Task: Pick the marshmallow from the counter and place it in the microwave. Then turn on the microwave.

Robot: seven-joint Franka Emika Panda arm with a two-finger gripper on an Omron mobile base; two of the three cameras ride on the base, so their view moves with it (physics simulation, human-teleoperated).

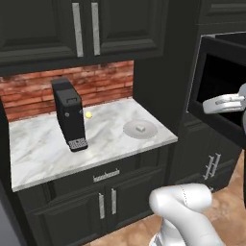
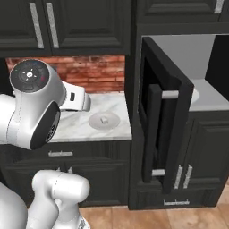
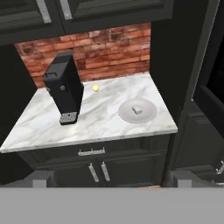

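So the marshmallow (image 3: pixel 137 110) is sitting on the round grey plate (image 3: pixel 148 114), over on the right end of the counter (image 3: pixel 100 122). Left of it stands a black coffee machine (image 3: pixel 64 87), with a little yellow ball (image 3: pixel 95 88) near the brick wall. The microwave (image 2: pixel 179 89) door (image 2: pixel 163 129) is swung open. The gripper (image 3: pixel 109 181) hangs well back from the counter, jaws spread wide, nothing in them.

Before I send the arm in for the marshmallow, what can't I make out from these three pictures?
- Microwave keypad: hidden behind the open door in the right base view.
- Turntable: mostly hidden behind that door.
- Marshmallow on the plate: too small to judge shape or tilt.
- Coffee machine: hidden by the arm in the right base view.
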